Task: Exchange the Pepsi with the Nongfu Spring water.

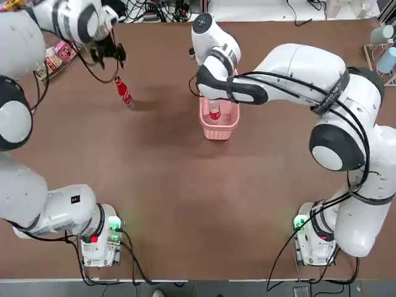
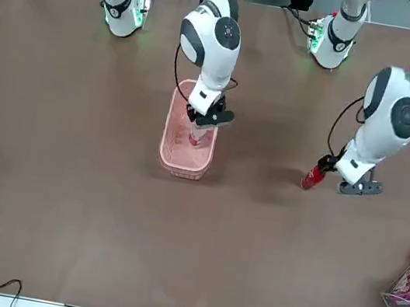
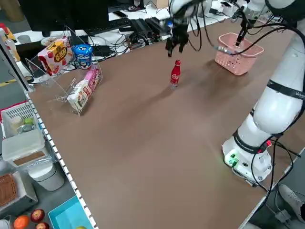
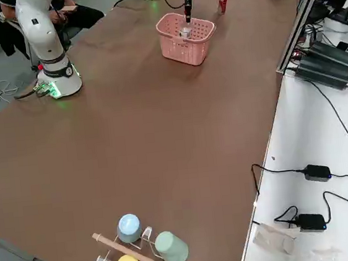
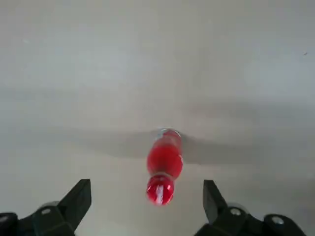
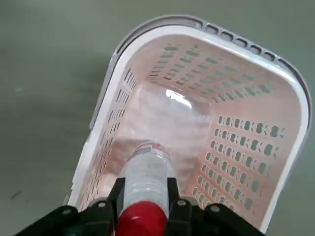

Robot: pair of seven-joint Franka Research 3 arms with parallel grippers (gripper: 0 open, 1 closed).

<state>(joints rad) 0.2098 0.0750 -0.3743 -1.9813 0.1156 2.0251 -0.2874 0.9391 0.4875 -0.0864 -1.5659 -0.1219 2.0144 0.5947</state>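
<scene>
On the brown desk (image 1: 185, 198), two bottles, one basket, two arms. Below the left gripper (image 5: 147, 209), one Pepsi (image 5: 164, 164): all red, slim, red cap, upright on the desk, free of contact. Left jaws spread wide, one finger (image 5: 78, 199) on either side of the cap and above it, touching nothing. Same bottle (image 1: 124, 92) in the overhead view, just beside the black gripper (image 1: 108, 52), well apart from the basket.

Between the right jaws, one Nongfu Spring water (image 6: 145, 174): clear body, red cap, neck clamped just under the cap by the right gripper (image 6: 143, 199). Bottle body down inside the single pink basket (image 6: 246, 132), perforated walls around it on all sides; whether its base touches the basket floor, cannot tell. From across the desk, right gripper (image 2: 205, 114) straight above the basket (image 2: 176, 137), red label of the water (image 2: 196, 138) visible within.

Away from both jaws, at one desk edge: one clear rack of snack packets (image 3: 71, 71). At another corner: one peg stand with three cups (image 4: 139, 246), blue, green and yellow.
</scene>
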